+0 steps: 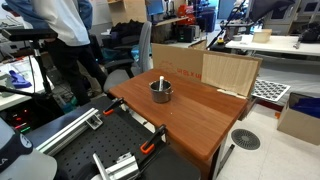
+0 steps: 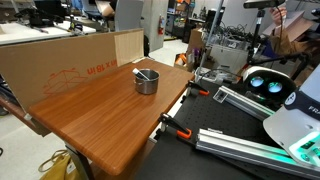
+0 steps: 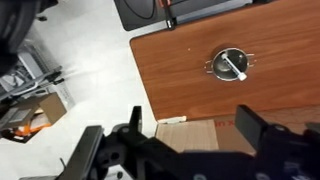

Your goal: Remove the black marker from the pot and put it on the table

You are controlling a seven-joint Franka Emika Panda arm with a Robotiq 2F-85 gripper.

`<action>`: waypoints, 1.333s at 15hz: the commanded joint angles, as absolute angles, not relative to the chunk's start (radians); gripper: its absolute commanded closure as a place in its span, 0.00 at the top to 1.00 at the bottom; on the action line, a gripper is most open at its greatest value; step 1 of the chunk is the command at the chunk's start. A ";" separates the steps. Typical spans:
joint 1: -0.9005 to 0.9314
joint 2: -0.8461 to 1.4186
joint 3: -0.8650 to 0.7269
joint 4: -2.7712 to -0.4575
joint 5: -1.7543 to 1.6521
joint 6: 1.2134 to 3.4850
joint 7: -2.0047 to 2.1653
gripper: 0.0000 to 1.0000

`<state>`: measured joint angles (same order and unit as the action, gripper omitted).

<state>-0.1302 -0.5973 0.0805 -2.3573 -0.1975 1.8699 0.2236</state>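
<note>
Gripper [image 3: 195,128] jaws are spread wide and hold nothing. It hangs high above the table [image 3: 170,75], with the pot [image 3: 231,66] at 1 o'clock from it in the wrist view and the marker [image 3: 233,68] resting inside the pot. The step in hand is judged to be the approach: the next move calls for travel toward 1 o'clock, centring over the marker, then descent and closing on it. Count: one gripper, one pot, one marker, one table.
</note>
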 commanded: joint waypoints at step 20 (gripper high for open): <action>-0.018 -0.320 0.056 -2.464 -0.478 2.239 -0.099 1.00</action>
